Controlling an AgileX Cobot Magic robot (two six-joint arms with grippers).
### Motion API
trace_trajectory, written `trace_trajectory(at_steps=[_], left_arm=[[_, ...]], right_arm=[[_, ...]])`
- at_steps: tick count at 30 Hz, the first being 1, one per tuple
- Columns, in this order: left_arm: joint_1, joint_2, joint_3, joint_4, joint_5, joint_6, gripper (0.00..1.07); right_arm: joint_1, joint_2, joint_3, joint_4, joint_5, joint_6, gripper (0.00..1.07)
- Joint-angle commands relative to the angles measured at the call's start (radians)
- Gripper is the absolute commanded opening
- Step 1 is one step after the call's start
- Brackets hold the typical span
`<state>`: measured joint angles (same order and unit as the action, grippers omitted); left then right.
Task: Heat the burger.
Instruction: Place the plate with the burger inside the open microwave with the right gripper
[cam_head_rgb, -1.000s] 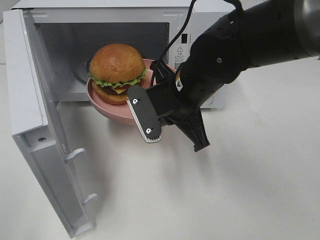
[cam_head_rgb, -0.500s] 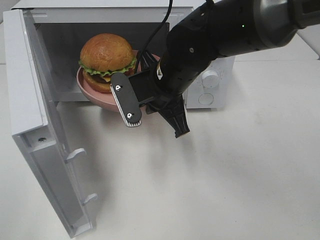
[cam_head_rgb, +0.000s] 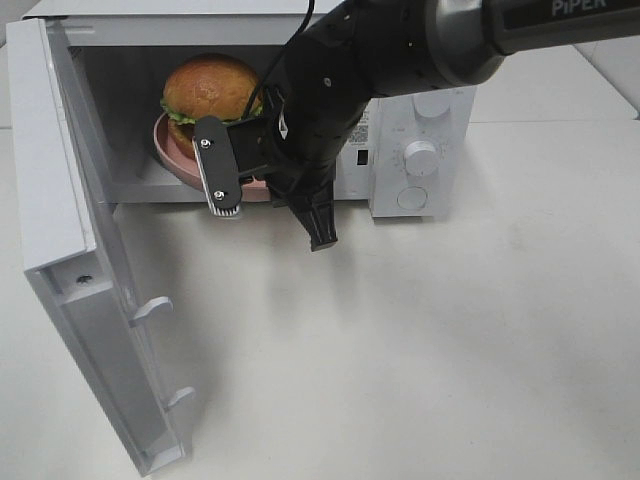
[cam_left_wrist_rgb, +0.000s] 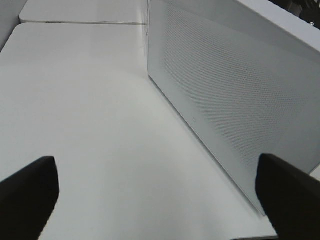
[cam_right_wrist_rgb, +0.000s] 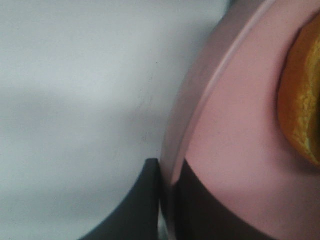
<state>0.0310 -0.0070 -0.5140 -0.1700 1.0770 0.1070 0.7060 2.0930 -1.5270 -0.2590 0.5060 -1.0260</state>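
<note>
In the upper left of the high view, the burger (cam_head_rgb: 210, 88) sits on the pink plate (cam_head_rgb: 168, 150) inside the open microwave (cam_head_rgb: 420, 100). Its golden bun is under the cavity's roof and a frill of green lettuce shows at its left edge. The right arm reaches in from the upper right of that frame and covers the plate's right side. Whether the plate rests on the cavity floor or is carried just above it cannot be told. In the right wrist view the right gripper (cam_right_wrist_rgb: 169, 192) is clamped on the plate's rim, one dark finger (cam_right_wrist_rgb: 142, 205) on the outer side and the other against the pink inner face. The bun's orange edge shows at the right border of that frame. The microwave's door (cam_head_rgb: 60, 200) stands swung wide along the left of the high view, above the white table (cam_head_rgb: 450, 350). The left gripper (cam_left_wrist_rgb: 157, 200) appears only in its own wrist view, with its fingertips (cam_left_wrist_rgb: 27, 195) at the two lower corners, spread wide and holding nothing. They hang above the table beside a white dotted panel of the microwave.
</note>
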Motion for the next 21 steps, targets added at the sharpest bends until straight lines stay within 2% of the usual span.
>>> trace_trajectory(at_steps=[1,11,21], left_arm=[[0.003,-0.014,-0.001,-0.003,-0.009,-0.001,1.00],[0.003,-0.014,-0.001,-0.003,-0.009,-0.001,1.00],[0.003,-0.014,-0.001,-0.003,-0.009,-0.001,1.00]], right_arm=[[-0.005,0.008,-0.050,-0.042,-0.016,0.049,0.00],[-0.005,0.115,-0.213,-0.045,0.029,0.055,0.00],[-0.008,0.178,-0.303,-0.053,0.043,0.074,0.00]])
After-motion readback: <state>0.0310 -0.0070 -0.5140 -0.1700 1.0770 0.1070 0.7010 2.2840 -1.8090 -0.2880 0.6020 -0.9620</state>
